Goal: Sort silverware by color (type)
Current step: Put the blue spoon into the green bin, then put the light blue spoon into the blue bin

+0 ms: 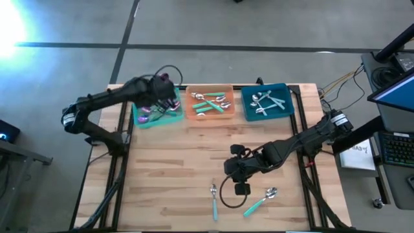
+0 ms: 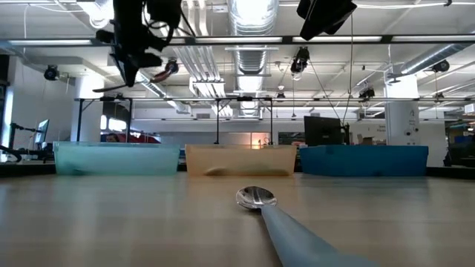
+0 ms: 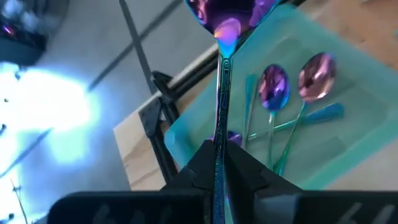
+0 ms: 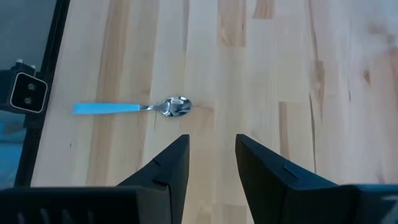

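Observation:
My left gripper (image 1: pixel 164 85) hovers over the green tray (image 1: pixel 143 120) at the table's far left, shut on an iridescent purple-headed spoon (image 3: pixel 226 25). More purple-headed spoons (image 3: pixel 273 84) lie in that tray. The orange tray (image 1: pixel 210 115) holds silver-headed, teal-handled spoons, and the teal tray (image 1: pixel 249 109) holds silver-headed ones with light-blue handles. My right gripper (image 1: pixel 241 184) is open above the table's near middle. Two silver-headed, teal-handled spoons (image 1: pixel 214 199) (image 1: pixel 261 202) lie flat on the wood beside it. One of them (image 4: pixel 134 107) shows ahead of the open fingers (image 4: pixel 166 165). My left gripper pinches the purple spoon by its handle (image 3: pixel 219 134) between the two fingers. The spoon lies along the fingers, and its head sticks out past their tips. It is lifted clear, above the green tray.
The three trays stand side by side along the table's far edge (image 2: pixel 237 159). Bare wood (image 1: pixel 174 162) stretches between them and the near spoons. A black cable loop (image 1: pixel 226 194) hangs by the right gripper. A desk with a keyboard and screen (image 1: pixel 394 97) stands off the table's right side.

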Available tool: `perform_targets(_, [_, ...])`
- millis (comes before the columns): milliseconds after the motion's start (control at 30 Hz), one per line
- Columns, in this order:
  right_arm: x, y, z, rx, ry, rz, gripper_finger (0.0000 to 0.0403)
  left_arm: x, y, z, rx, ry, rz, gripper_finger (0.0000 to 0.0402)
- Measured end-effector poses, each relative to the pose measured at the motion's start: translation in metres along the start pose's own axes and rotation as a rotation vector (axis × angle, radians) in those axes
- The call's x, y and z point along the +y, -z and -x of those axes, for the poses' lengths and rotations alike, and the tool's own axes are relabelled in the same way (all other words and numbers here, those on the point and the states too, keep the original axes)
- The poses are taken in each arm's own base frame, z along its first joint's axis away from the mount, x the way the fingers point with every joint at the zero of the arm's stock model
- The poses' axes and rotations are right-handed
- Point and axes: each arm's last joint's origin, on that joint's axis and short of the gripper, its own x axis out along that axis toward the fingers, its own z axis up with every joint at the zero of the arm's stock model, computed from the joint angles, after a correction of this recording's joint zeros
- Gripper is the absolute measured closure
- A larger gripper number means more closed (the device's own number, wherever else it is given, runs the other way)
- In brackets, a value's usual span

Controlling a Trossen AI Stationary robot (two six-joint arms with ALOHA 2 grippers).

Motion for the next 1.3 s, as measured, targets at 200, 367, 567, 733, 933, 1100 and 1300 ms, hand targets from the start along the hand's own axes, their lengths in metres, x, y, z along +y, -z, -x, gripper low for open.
perform_targets(200, [0.000, 0.000, 0.000, 0.003, 0.002, 0.015, 0.0282, 0.005, -0.008, -0.042, 0.101, 0.089, 0.006, 0.0401])
perform_targets(367, [-0.001, 0.002, 0.000, 0.021, 0.008, 0.018, 0.0282, 0.001, 0.002, -0.073, 0.160, 0.116, 0.008, 0.0392])
perform_targets(567, [-0.001, 0.005, 0.000, 0.048, 0.016, 0.021, 0.0282, -0.005, 0.019, -0.089, 0.239, 0.140, -0.050, 0.0344])
perform_targets(733, [-0.001, 0.005, 0.000, 0.048, 0.016, -0.010, 0.0282, -0.006, 0.022, -0.091, 0.252, 0.137, -0.060, 0.0300])
perform_targets(933, [0.001, 0.016, 0.001, 0.146, 0.047, -0.121, 0.0282, -0.018, 0.019, -0.082, 0.236, 0.305, -0.086, 0.0276])
perform_targets(1100, [0.012, 0.031, 0.004, 0.244, 0.079, -0.199, 0.0282, -0.045, 0.017, -0.063, 0.114, 0.434, -0.130, 0.0275])
perform_targets(1300, [0.035, 0.047, 0.007, 0.328, -0.007, -0.227, 0.0282, -0.083, 0.028, -0.029, -0.025, 0.542, -0.200, 0.0275])
